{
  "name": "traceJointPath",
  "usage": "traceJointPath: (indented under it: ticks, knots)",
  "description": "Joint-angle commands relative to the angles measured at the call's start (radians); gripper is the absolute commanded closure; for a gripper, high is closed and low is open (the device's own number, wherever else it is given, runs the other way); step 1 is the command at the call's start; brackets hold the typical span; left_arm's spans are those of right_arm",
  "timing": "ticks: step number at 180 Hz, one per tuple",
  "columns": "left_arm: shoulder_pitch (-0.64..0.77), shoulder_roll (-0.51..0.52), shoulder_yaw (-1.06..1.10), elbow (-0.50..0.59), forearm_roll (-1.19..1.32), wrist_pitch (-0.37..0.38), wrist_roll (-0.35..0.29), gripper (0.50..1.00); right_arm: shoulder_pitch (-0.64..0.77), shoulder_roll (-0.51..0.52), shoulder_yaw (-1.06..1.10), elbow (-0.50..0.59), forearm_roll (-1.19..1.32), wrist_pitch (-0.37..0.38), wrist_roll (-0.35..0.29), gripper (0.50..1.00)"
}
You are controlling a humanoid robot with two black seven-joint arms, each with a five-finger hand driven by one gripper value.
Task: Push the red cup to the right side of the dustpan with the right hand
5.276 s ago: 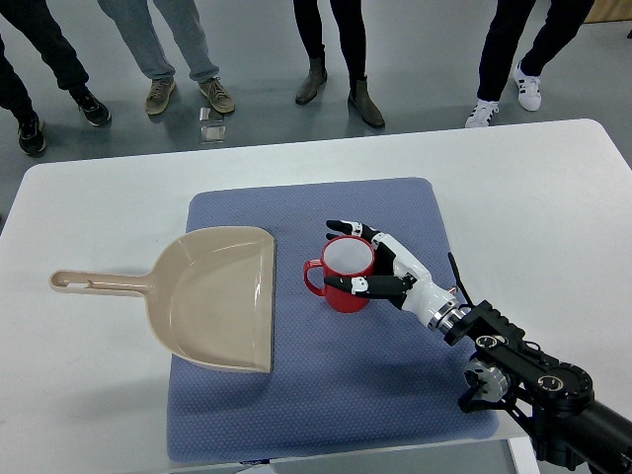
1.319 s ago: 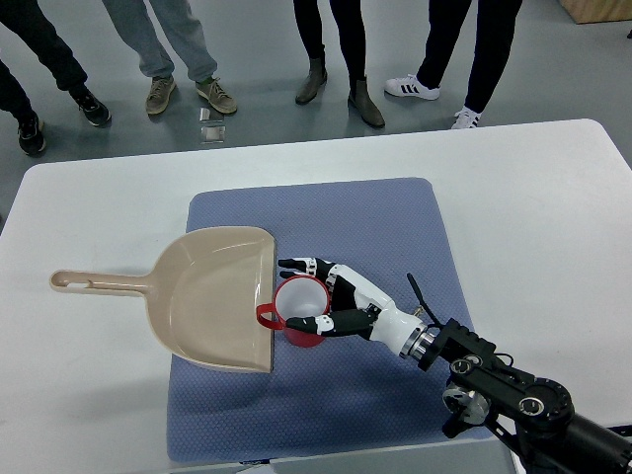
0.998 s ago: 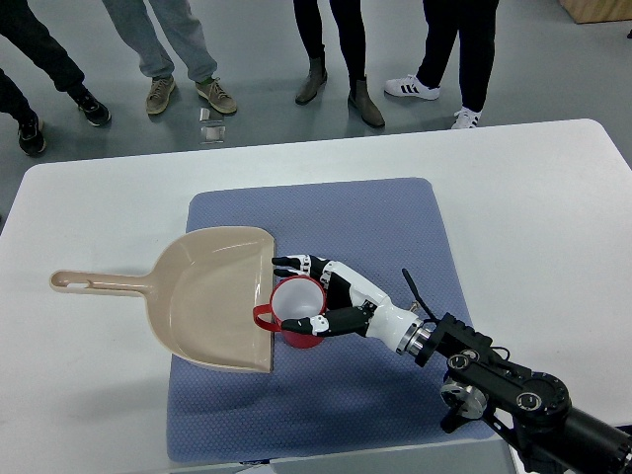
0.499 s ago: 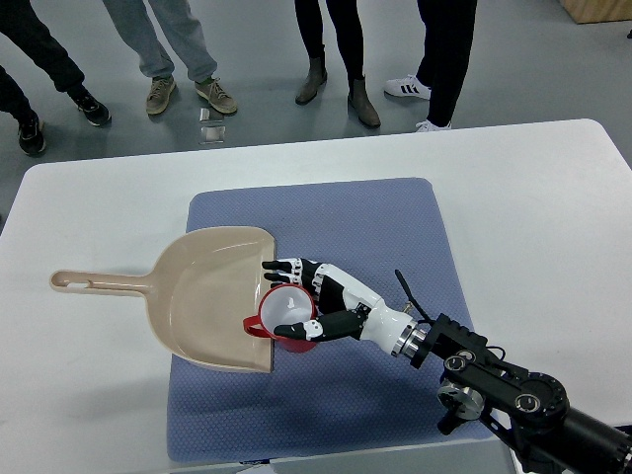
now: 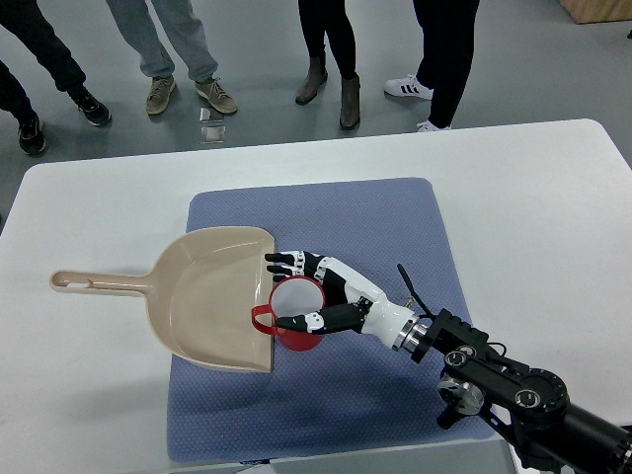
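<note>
At the dustpan's right lip, the red cup (image 5: 293, 314) stands upright on the blue mat (image 5: 395, 232).
Its handle reaches over the front edge of the beige dustpan (image 5: 212, 296). The right hand (image 5: 321, 294), coming from the cup's right, cups its fingers (image 5: 281, 261) round the far and near sides of the red cup, touching it without a full clamp.

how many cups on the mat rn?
1: the red cup, upright at the dustpan's right edge, handle over its lip, right hand cupped around it. None seem hidden.
</note>
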Motion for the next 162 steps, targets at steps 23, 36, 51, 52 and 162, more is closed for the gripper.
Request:
traceJointPath:
  ticks: [23, 36, 51, 52, 162]
  knots:
    - [0.000, 0.000, 0.000, 0.000, 0.000, 0.000, 0.000, 0.500, 0.010, 0.000, 0.009, -0.002, 0.002, -0.001, 0.001, 0.572]
    - [0.000, 0.000, 0.000, 0.000, 0.000, 0.000, 0.000, 0.500, 0.008, 0.000, 0.009, 0.000, 0.003, -0.001, 0.001, 0.572]
    - [0.000, 0.000, 0.000, 0.000, 0.000, 0.000, 0.000, 0.500, 0.008, 0.000, 0.009, 0.000, 0.003, -0.001, 0.001, 0.572]
    - [0.000, 0.000, 0.000, 0.000, 0.000, 0.000, 0.000, 0.500, 0.008, 0.000, 0.009, 0.000, 0.003, -0.001, 0.001, 0.572]
    - [0.000, 0.000, 0.000, 0.000, 0.000, 0.000, 0.000, 0.500, 0.082, 0.000, 0.120, 0.000, 0.020, 0.013, 0.000, 0.572]
